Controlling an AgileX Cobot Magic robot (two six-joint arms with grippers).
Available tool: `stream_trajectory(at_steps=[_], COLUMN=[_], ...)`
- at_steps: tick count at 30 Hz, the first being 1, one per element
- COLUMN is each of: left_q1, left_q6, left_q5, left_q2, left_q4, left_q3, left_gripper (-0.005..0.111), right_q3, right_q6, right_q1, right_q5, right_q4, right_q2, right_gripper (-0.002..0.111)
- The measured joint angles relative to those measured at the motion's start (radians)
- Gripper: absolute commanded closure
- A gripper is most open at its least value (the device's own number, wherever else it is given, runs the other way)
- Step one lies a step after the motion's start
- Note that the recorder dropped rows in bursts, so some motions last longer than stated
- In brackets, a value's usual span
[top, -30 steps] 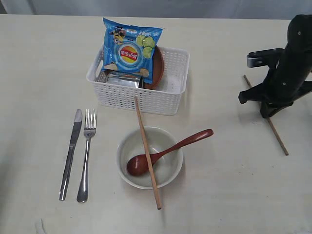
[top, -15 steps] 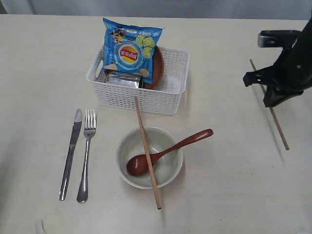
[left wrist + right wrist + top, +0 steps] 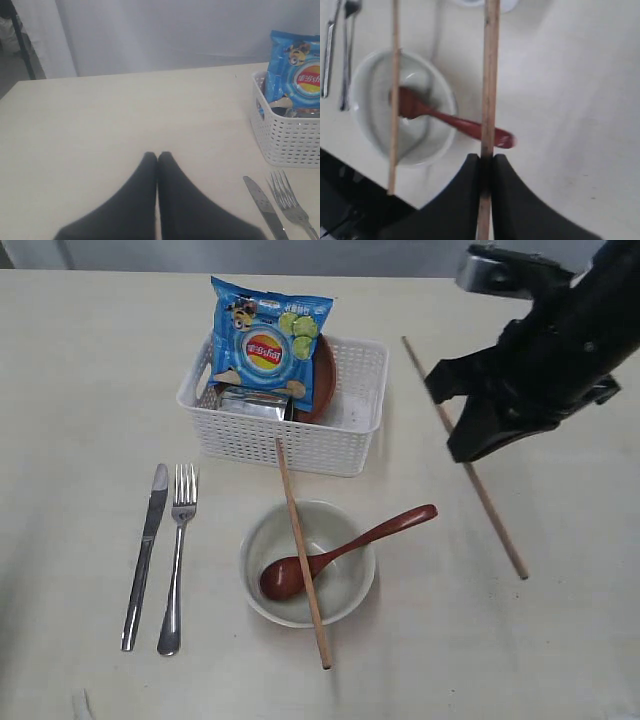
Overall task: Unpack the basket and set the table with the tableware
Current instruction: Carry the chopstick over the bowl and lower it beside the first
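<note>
My right gripper [image 3: 463,440] [image 3: 486,157] is shut on a wooden chopstick [image 3: 492,515] [image 3: 490,75], held above the table [image 3: 90,370] to the right of the bowl. The off-white bowl [image 3: 345,585] [image 3: 372,130] holds the reddish-brown spoon [image 3: 350,545] [image 3: 447,121], and the other chopstick [image 3: 302,555] [image 3: 395,100] lies across it. Knife [image 3: 146,555] [image 3: 262,205] and fork [image 3: 176,560] [image 3: 292,206] lie left of the bowl. The white basket [image 3: 283,445] [image 3: 287,142] holds the brown plate [image 3: 322,380] and steel cup [image 3: 250,403]. My left gripper [image 3: 158,155] is shut and holds nothing.
A blue chip bag [image 3: 268,340] [image 3: 297,75] stands upright in the basket in front of the plate. The left arm does not show in the exterior view. A pale curtain hangs behind the table's far edge in the left wrist view.
My right gripper has swung left from the table's right edge toward the bowl, carrying the chopstick with it. Everything else has stayed put.
</note>
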Motion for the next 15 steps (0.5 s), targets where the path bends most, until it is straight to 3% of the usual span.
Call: stream_trajectory(at_steps=[7,15], left_q1=[0.000,0.000], left_q6=[0.000,0.000], left_q5=[0.000,0.000], left_q2=[0.000,0.000], left_q4=[0.000,0.000], left_q3=[0.000,0.000], left_gripper=[0.107,0.107], right_q3=[0.008,0.012], right_q6=[0.088,0.144], right_q1=[0.223,0.287], right_q5=[-0.090,-0.188], right_q4=[0.069,0.089], right_q2=[0.025,0.217], right_gripper=[0.109,0.109])
